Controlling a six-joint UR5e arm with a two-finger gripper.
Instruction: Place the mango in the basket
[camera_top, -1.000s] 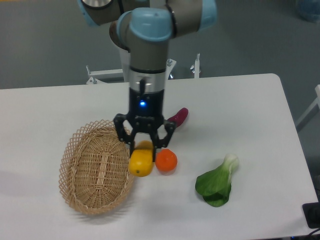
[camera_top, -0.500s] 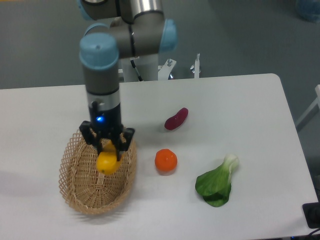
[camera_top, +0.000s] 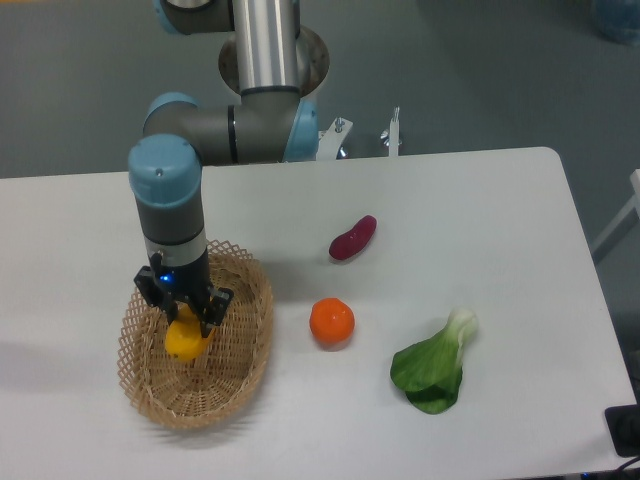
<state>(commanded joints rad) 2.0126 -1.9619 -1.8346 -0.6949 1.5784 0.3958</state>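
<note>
The tan wicker basket (camera_top: 240, 375) lies at the front left of the white table. My gripper (camera_top: 184, 318) hangs over the basket's middle and is shut on the yellow-orange mango (camera_top: 183, 339). The mango sits low inside the basket, between the black fingers; I cannot tell whether it touches the basket's bottom. The mango's upper part is hidden by the fingers.
A round orange (camera_top: 332, 322) lies just right of the basket. A purple-red oblong vegetable (camera_top: 353, 238) lies behind it. A green leafy bok choy (camera_top: 434, 367) lies at the front right. The arm's base stands behind the table's far edge.
My gripper has carried the mango from beside the orange leftwards over the basket's rim, and it now holds it lower, inside the basket.
</note>
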